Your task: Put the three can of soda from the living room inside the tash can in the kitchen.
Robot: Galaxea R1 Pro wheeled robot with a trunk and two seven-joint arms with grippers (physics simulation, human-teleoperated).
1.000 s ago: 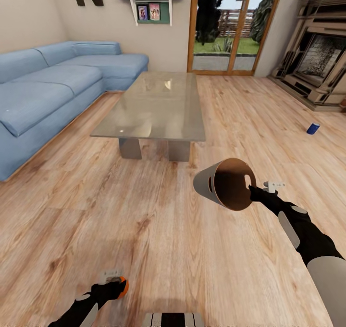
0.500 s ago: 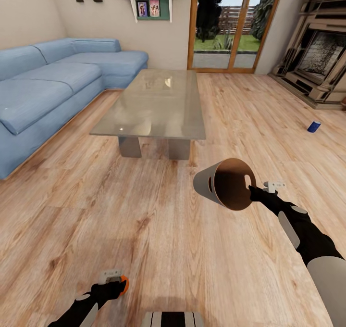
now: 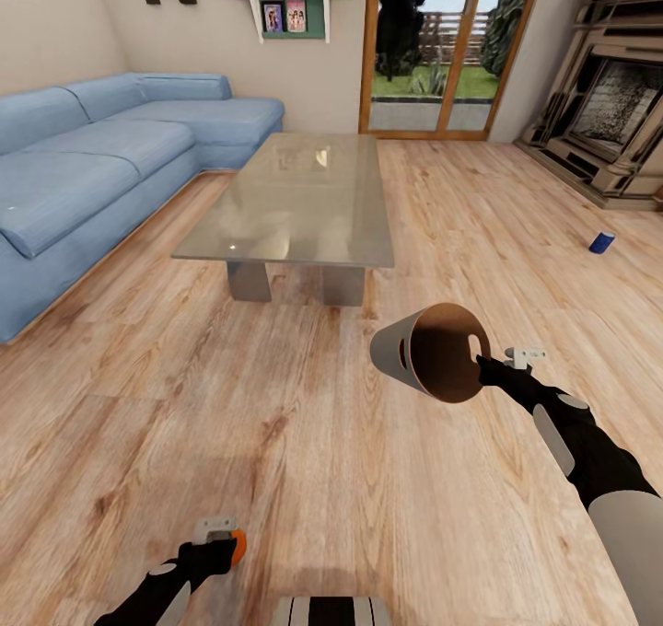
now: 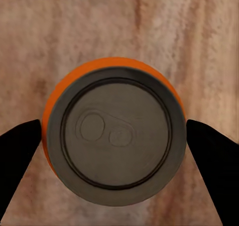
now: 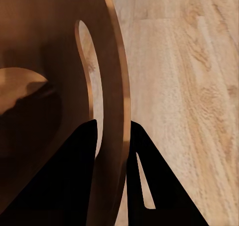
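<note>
Pale wood plank floor (image 3: 304, 442) spreading across the room. Glass-topped coffee table (image 3: 299, 202) standing on it, top bare. Blue sofa (image 3: 101, 166) resting on the floor just left of the table. Dark blue can (image 3: 601, 242) lying on the floor well right of the table, near the fireplace (image 3: 608, 120).

Both arms are mostly black. The right arm (image 3: 589, 451) has a pale grey oval panel on its forearm and a light grey sleeve section further back, near the frame's edge. A small white block sits by the right gripper (image 3: 481, 365). The left arm (image 3: 157, 589) is black with a grey panel, and a similar white block sits above the left gripper (image 3: 221, 545). The fingers (image 4: 211, 156) are matt black, tapering wedges. A black-and-white striped part (image 3: 331, 610) shows between the arms.
</note>
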